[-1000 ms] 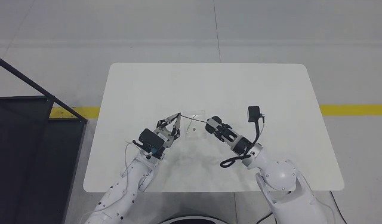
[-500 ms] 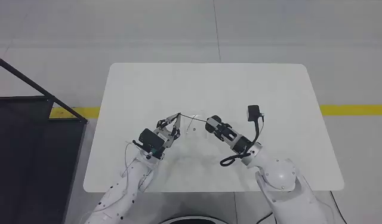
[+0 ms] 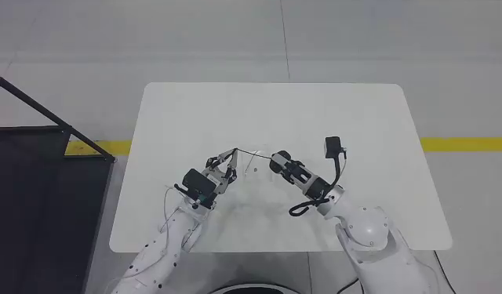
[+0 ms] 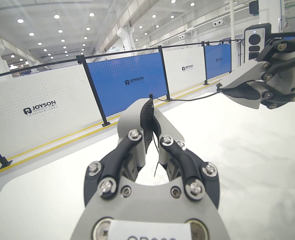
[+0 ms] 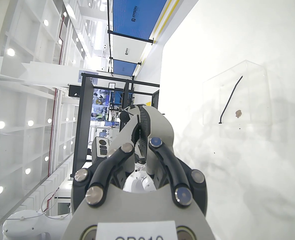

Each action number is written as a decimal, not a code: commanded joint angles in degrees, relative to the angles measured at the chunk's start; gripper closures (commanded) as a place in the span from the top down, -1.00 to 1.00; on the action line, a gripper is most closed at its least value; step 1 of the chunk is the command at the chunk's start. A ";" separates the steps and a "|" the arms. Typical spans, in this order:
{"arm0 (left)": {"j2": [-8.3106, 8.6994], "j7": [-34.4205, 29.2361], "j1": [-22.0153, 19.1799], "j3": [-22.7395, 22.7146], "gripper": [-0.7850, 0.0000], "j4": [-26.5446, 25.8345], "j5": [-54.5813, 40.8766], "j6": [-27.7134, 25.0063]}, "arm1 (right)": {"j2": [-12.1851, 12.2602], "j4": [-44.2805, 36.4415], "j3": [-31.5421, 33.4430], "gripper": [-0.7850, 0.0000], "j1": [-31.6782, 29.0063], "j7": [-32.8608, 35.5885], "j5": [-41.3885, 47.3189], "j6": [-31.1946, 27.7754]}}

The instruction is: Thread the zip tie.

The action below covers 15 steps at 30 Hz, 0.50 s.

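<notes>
A thin black zip tie [image 3: 251,154] hangs in the air between my two grippers, above the white table [image 3: 353,121]. My left gripper [image 3: 232,151] is shut on one end. In the left wrist view that gripper [image 4: 150,106] pinches the tie's head, and a short tail [image 4: 156,168] dangles below the fingers. The strap [image 4: 187,99] runs across to my right gripper [image 4: 221,88], which is shut on the other end. The right gripper [image 3: 274,161] faces the left one, and its fingers [image 5: 143,116] are pressed together.
A clear plastic box [image 5: 260,76] stands on the table beneath the grippers, seen faintly as the box [image 3: 256,167] from above. Inside lie a second black zip tie [image 5: 230,98] and a small brown scrap [image 5: 238,113]. A dark rack [image 3: 39,208] stands left of the table.
My right gripper has edged slightly toward the left gripper. The left arm and the zip tie look unchanged.
</notes>
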 commanded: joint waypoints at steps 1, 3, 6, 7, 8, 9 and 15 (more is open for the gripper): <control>0.00 0.00 0.00 0.00 -1.00 0.00 0.00 0.00 | -0.02 -0.02 -0.08 -1.00 0.08 -0.06 -0.07 0.22; 0.00 0.00 0.00 0.00 -1.00 0.00 0.00 0.00 | -0.04 -0.02 -0.15 -1.00 0.13 -0.11 -0.08 0.30; 0.00 0.00 0.00 0.00 -1.00 0.00 0.00 0.00 | -0.08 0.01 -0.23 -1.00 0.22 -0.25 0.09 0.51; 0.00 0.00 0.00 0.00 -1.00 0.00 0.00 0.00 | -0.11 0.03 -0.21 -1.00 0.21 -0.45 0.52 0.47; 0.00 0.00 0.00 0.00 -1.00 0.00 0.00 0.00 | -0.13 0.07 -0.18 -1.00 0.24 -0.55 0.73 0.42; 0.00 0.00 0.00 0.00 -1.00 0.00 0.00 0.00 | -0.13 0.13 -0.18 -1.00 0.28 -0.45 0.78 0.43; 0.00 0.00 0.00 0.00 -1.00 0.00 0.00 0.00 | -0.14 0.17 -0.09 -1.00 0.36 -0.22 1.01 0.65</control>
